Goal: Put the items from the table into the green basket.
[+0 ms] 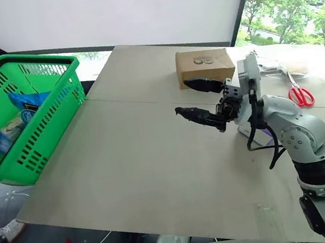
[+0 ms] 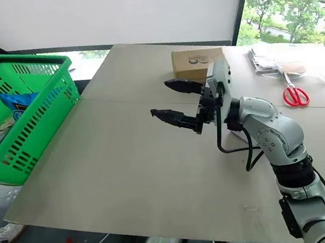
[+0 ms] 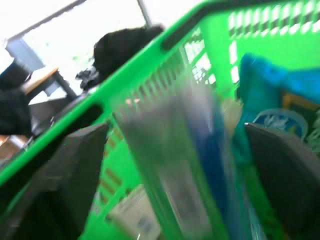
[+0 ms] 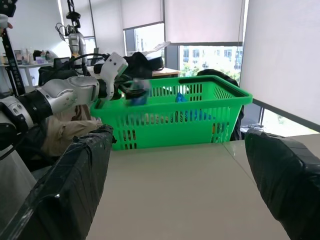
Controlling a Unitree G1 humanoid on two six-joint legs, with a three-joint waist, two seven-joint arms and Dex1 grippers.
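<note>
Three things sit near my table's [image 1: 143, 159] far edge: a cardboard box [image 1: 204, 65] and, toward the far right corner, red-handled scissors [image 1: 301, 95] and a clear plastic package. A white blind [image 1: 115, 15] hangs behind, with trees beyond the window. The green basket [image 1: 29, 107] stands off the table's left edge, a blue packet [image 1: 28, 104] inside. My right hand [image 1: 198, 100] hovers over the table before the box, fingers spread wide, empty. My left hand [image 4: 131, 91] is at the basket's rim, fingers apart, a blurred blue-and-clear item [image 3: 185, 165] between them.
</note>
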